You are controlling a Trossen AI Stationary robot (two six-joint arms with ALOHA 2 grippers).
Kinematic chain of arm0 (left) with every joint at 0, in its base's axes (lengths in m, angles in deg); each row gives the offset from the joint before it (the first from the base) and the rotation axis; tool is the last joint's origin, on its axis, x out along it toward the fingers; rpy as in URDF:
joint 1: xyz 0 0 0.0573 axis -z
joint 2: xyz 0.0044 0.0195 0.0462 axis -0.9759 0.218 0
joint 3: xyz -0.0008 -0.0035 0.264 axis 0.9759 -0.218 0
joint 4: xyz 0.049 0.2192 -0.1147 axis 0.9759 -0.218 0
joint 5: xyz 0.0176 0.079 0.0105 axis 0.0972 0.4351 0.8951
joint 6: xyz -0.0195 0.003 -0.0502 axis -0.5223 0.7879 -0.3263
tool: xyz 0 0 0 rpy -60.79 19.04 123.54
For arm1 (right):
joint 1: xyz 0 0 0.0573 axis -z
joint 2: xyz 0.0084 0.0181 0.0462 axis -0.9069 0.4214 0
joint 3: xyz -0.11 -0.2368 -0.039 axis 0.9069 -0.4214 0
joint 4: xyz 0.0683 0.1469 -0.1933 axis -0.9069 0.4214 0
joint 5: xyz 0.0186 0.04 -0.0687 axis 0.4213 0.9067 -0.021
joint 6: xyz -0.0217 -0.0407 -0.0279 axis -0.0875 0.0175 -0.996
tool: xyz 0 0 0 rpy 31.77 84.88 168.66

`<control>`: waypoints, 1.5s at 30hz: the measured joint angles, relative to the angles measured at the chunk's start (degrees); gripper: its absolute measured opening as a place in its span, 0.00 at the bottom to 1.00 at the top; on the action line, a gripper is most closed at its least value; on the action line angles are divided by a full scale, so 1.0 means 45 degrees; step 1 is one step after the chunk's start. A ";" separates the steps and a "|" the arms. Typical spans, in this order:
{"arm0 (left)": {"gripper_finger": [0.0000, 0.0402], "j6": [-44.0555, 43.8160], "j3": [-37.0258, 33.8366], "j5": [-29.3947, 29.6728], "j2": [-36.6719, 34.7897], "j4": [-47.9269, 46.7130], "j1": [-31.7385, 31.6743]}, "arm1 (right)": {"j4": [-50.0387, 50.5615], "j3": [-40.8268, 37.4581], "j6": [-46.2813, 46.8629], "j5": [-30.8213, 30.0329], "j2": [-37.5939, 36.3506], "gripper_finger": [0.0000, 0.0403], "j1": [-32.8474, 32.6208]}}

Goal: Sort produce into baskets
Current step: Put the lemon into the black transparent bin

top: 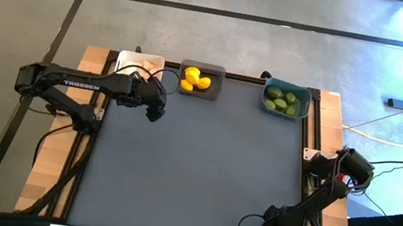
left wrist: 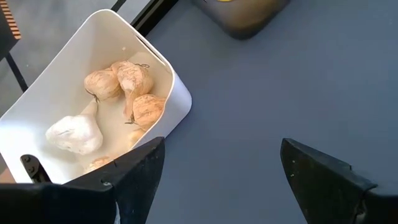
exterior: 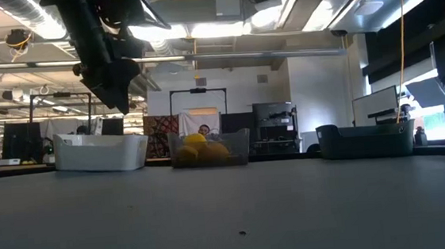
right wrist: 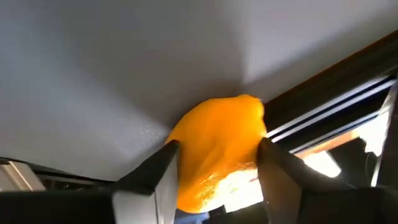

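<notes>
One lemon (right wrist: 217, 152) sits between the right gripper's (right wrist: 217, 177) closing fingers for pickup; left gripper (left wrist: 217, 180) hangs spread by the white basket (left wrist: 180, 102).

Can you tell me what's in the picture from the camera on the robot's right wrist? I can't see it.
A yellow-orange lemon sits between the right gripper's two dark fingers, which press against its sides. It is at the edge of the grey table, beside a dark rail with pale stripes.
</notes>
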 joint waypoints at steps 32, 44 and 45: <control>0.79 0.0163 0.0000 0.0000 0.0005 0.0849 0.1205 | 0.1178 0.1272 0.0317 -0.1201 -0.0708 0.74 -0.0114; 0.79 0.0168 0.0000 0.0000 0.0005 0.0853 0.1205 | -0.0962 -0.0559 0.0768 -0.0583 -0.0718 0.59 -0.0274; 0.79 0.0168 0.0000 0.0000 0.0005 0.0853 0.1205 | -0.1006 -0.0559 0.0724 -0.0565 -0.0718 0.53 -0.0274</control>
